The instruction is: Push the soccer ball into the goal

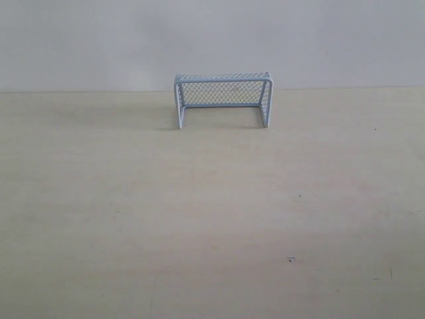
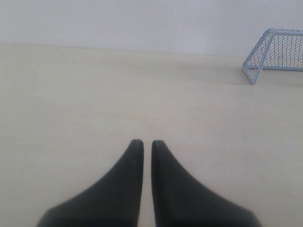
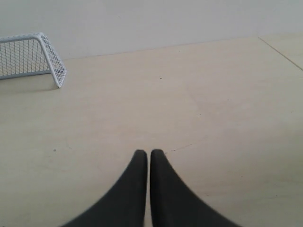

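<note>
1. The miniature goal (image 1: 223, 100) of pale blue-white tubing and fine mesh netting stands upright at the far side of the pale wooden bench (image 1: 212, 219). It is close in front of the plain white wall (image 1: 212, 40), with its mouth open toward the exterior camera.
2. The tiny white-and-black soccer ball is the trouble — I cannot find it in any view. It shows neither inside the goal's netting, nor on the stretch of bench the pictures cover, nor near either claw.
3. My left claw (image 2: 143, 143) has its two dark fingers set narrow, with only a slim slit between them and nothing held. The goal sits well apart from it.
4. My right claw (image 3: 145, 152) is the same — fingers almost touching, nothing gripped, the goal well apart.
5. Neither arm shows in the exterior view, so I judge both sit outside what that camera covers.
6. As I judge it, nothing of the task is visibly done: no ball in the net and no contact made. All of it is left: find the ball, set a narrow claw behind it on the side away from the goal, and push it into the mouth.
</note>
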